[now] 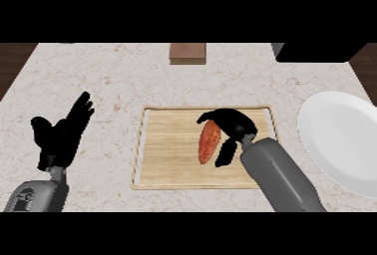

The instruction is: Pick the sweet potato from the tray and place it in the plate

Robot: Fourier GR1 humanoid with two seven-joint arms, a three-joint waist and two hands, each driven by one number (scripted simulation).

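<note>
**Right hand over potato, lift pending**

Your left hand (pixel 60 133) rests with straight, slack fingers, well to the left of the tray (pixel 165 169), holding nothing. Your right hand (pixel 234 130) sits over the tray, fingers and thumb not yet closed round the potato (pixel 208 143), which lies on the wood just under and left of the palm. The plate (pixel 331 139) waits to the right of that hand. Risk: the open hand is over the potato's upper half, so the long lower end may pivot and slip during the carry. The tray's raised edge could also catch it if you lift low.
</note>
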